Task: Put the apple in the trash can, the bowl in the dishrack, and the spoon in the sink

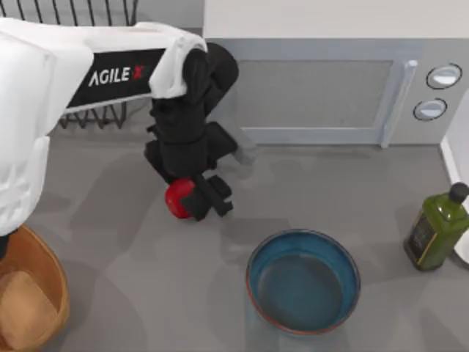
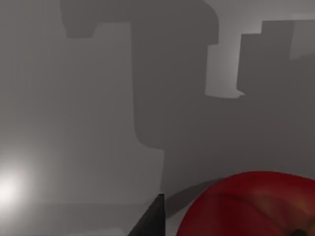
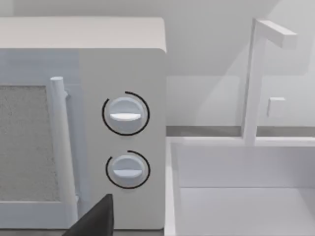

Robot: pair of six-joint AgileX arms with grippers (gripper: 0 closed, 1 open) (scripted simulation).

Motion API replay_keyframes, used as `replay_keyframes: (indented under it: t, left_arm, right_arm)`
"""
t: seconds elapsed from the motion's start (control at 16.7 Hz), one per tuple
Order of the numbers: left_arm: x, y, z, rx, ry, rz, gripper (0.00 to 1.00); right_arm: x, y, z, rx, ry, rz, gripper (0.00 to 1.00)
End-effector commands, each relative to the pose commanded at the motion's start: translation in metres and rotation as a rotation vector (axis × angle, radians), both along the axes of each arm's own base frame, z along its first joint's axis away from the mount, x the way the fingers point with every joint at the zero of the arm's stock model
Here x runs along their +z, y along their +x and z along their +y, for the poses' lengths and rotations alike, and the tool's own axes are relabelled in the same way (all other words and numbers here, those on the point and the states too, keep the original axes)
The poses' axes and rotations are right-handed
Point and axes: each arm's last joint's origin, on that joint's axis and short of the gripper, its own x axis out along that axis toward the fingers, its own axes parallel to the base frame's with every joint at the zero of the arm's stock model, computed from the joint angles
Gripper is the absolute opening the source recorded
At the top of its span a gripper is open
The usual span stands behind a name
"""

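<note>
The small red apple (image 1: 176, 198) sits in my left gripper (image 1: 193, 199), which is shut on it over the grey counter in front of the microwave. In the left wrist view the apple (image 2: 256, 204) lies close beside a dark fingertip (image 2: 153, 219). The tan-orange trash can (image 1: 53, 265) stands at the near left corner. The blue-teal bowl (image 1: 300, 286) rests at the near middle, right of the gripper. The dark wire dishrack (image 1: 73, 13) is at the far left behind my left arm. The white sink (image 3: 236, 191) lies right of the microwave. The spoon is out of view.
A white microwave (image 1: 315, 95) fills the back of the counter. A green oil bottle (image 1: 437, 227) stands at the right, near the sink edge (image 1: 448, 150). A dark part of my right gripper (image 3: 96, 221) faces the microwave dials (image 3: 125, 114).
</note>
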Motion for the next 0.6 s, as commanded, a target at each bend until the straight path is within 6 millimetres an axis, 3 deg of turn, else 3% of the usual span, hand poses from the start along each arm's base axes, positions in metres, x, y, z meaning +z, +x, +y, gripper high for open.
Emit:
replay_keyframes:
  t: [0.18,0.6]
  left_arm:
    - [0.011,0.002,-0.001,0.000,-0.002,-0.002,0.00]
    - [0.089,0.001,-0.001,-0.004,0.003,0.008,0.00]
  right_arm:
    - [0.000,0.000,0.000,0.000,0.000,0.000,1.00]
    - [0.000,0.000,0.000,0.000,0.000,0.000,1.00]
